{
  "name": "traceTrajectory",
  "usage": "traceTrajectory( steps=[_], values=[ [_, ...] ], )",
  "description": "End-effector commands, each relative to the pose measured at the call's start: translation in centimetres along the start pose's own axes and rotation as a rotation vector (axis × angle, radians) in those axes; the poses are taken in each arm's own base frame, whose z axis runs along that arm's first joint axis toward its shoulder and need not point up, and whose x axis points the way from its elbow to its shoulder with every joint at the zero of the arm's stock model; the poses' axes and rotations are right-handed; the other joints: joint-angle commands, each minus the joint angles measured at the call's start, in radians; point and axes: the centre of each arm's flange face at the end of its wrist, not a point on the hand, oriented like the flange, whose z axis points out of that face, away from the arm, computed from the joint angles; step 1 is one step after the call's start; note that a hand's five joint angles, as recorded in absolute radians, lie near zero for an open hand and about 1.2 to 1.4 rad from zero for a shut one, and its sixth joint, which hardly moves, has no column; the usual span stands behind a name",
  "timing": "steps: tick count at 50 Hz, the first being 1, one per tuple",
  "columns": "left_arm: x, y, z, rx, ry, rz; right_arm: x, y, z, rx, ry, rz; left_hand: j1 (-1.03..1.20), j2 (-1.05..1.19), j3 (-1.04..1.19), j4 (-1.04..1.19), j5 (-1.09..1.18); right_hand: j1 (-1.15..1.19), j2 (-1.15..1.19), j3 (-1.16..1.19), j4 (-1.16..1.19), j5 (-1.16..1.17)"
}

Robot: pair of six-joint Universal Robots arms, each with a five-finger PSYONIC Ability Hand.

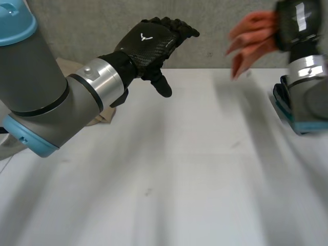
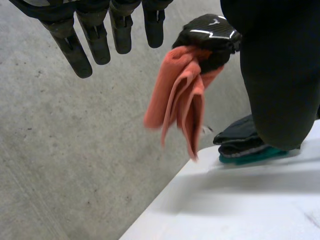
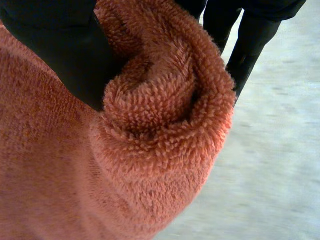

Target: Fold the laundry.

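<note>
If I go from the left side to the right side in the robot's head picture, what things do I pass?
left arm → left robot hand, open and holding nothing → orange towel, up in the air → right robot hand, gripping that towel

A lab or workshop space: a plain white table (image 1: 179, 179) stands on bare grey concrete floor (image 2: 65, 150).
</note>
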Motion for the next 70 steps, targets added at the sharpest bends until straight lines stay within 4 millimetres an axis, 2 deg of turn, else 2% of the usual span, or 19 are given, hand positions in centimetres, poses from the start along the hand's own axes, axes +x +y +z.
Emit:
traceTrajectory(
  steps=[1,4,5,9,13,17,26,30,34,38,42,48,52,56,61,62,63,64,70],
  values=[
    [0.3,0.5,0.0,-0.009,0.007,-0.006,8.7,6.4,0.8,-0.005,0.148,-0.059,-0.016,-0.035,-0.035,-0.029,-0.048,0.394,0.258,0.231,0.2,0.309],
    [0.5,0.9,0.0,-0.021,0.012,-0.01,11.8,10.3,-0.4,-0.06,0.166,-0.09,-0.016,-0.035,-0.035,-0.029,-0.048,0.394,0.258,0.231,0.2,0.309],
    [0.5,1.0,0.0,-0.024,0.013,-0.012,12.9,12.7,-1.5,-0.098,0.159,-0.092,-0.016,-0.035,-0.035,-0.029,-0.048,0.394,0.258,0.231,0.2,0.309],
    [0.7,1.5,0.0,-0.037,0.018,-0.016,14.9,18.2,-4.7,-0.194,0.11,-0.091,-0.016,-0.035,-0.035,-0.029,-0.048,0.394,0.258,0.231,0.2,0.309],
    [0.9,2.4,0.1,-0.06,0.022,-0.024,15.5,21.9,-7.9,-0.275,0.02,-0.067,-0.016,-0.035,-0.035,-0.029,-0.048,0.394,0.258,0.231,0.2,0.309],
    [1.1,2.8,0.1,-0.069,0.027,-0.027,15.6,22.8,-9.3,-0.303,-0.049,-0.048,-0.016,-0.035,-0.035,-0.029,-0.048,0.394,0.258,0.231,0.2,0.309],
    [1.3,2.6,0.0,-0.066,0.032,-0.028,17.3,20.5,-8.2,-0.27,-0.058,-0.062,-0.016,-0.035,-0.035,-0.029,-0.048,0.394,0.258,0.231,0.2,0.309],
    [1.6,2.6,0.0,-0.065,0.038,-0.03,18.4,18.2,-6.2,-0.209,-0.03,-0.015,-0.016,-0.035,-0.035,-0.029,-0.048,0.394,0.258,0.231,0.2,0.309],
    [1.8,2.3,0.0,-0.058,0.042,-0.025,19.9,14.4,-3.0,-0.091,-0.018,0.083,-0.016,-0.035,-0.035,-0.029,-0.048,0.394,0.258,0.231,0.2,0.309],
    [1.9,2.2,-0.1,-0.058,0.043,-0.028,21.2,12.8,-1.6,0.008,0.026,0.134,-0.016,-0.034,-0.034,-0.028,-0.047,0.394,0.258,0.231,0.2,0.309],
    [2.0,2.4,-0.2,-0.067,0.045,-0.033,21.4,13.3,-1.8,0.048,0.049,0.157,-0.016,-0.034,-0.034,-0.028,-0.047,0.394,0.258,0.231,0.2,0.309],
    [2.2,3.0,-0.3,-0.082,0.049,-0.04,18.6,19.3,-6.1,-0.059,0.016,0.185,-0.016,-0.034,-0.034,-0.028,-0.047,0.394,0.258,0.231,0.2,0.309],
    [2.6,3.1,-0.2,-0.084,0.06,-0.042,16.2,21.6,-9.3,-0.121,-0.067,0.154,-0.016,-0.034,-0.034,-0.028,-0.047,0.394,0.258,0.231,0.2,0.309],
    [2.8,3.1,-0.2,-0.085,0.064,-0.043,15.3,21.9,-10.7,-0.152,-0.114,0.13,-0.016,-0.034,-0.034,-0.028,-0.047,0.394,0.258,0.231,0.2,0.309],
    [3.1,3.0,-0.3,-0.085,0.07,-0.042,17.8,20.8,-10.9,-0.179,-0.082,0.101,-0.016,-0.034,-0.034,-0.028,-0.047,0.394,0.258,0.231,0.2,0.309],
    [3.1,3.0,-0.2,-0.083,0.073,-0.042,17.9,20.4,-10.7,-0.183,-0.08,0.103,-0.016,-0.034,-0.034,-0.028,-0.047,0.209,0.073,0.046,0.015,0.124],
    [3.3,3.0,-0.3,-0.084,0.076,-0.043,18.2,19.5,-10.4,-0.205,-0.075,0.118,-0.016,-0.034,-0.034,-0.028,-0.047,-0.531,-0.667,-0.694,-0.725,-0.616],
    [3.4,2.9,-0.3,-0.083,0.079,-0.043,18.3,19.2,-10.4,-0.223,-0.072,0.13,-0.016,-0.034,-0.034,-0.028,-0.047,-0.823,-0.959,-0.987,-1.017,-0.908],
    [3.7,2.7,-0.4,-0.081,0.085,-0.043,21.2,15.1,-9.5,-0.353,-0.039,0.124,-0.016,-0.035,-0.035,-0.029,-0.048,-0.828,-0.964,-0.991,-1.022,-0.912]
  ],
)
